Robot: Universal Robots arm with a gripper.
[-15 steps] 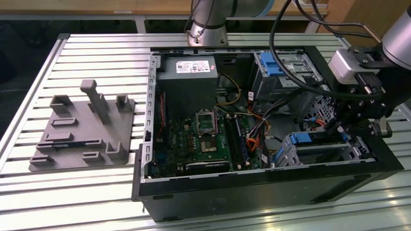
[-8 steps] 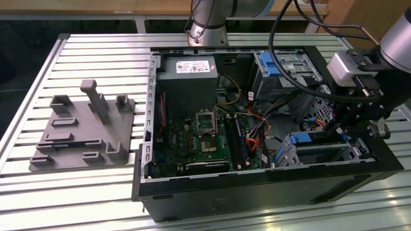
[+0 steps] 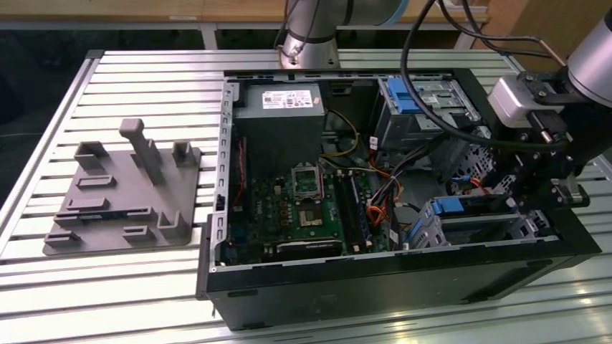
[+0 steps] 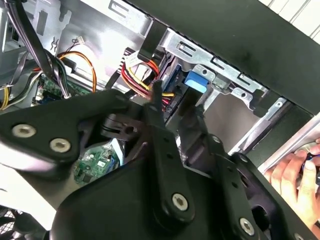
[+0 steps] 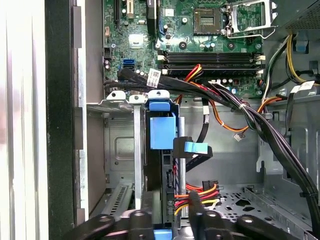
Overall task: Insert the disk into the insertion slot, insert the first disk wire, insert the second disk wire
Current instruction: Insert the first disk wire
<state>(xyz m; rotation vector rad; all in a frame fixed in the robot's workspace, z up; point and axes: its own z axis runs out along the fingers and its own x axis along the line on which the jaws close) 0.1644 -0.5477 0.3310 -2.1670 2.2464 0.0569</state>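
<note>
Tool (image 5: 170,212) at about rim height of the computer case, just beside red and yellow wires (image 5: 201,190), cannot tell whether it grips anything, disk (image 5: 162,131) seated on edge in slot (image 5: 119,150), long axis along it, blue end facing circuit board (image 5: 200,30)

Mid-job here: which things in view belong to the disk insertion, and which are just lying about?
Job in hand: gripper; disk in its blue caddy; insertion slot; blue-tabbed black cable; red-yellow-black wires beside the slot.

Lying about: gray fixture plate; power supply; motherboard; taller cage with blue latch; a person's hand.
</note>
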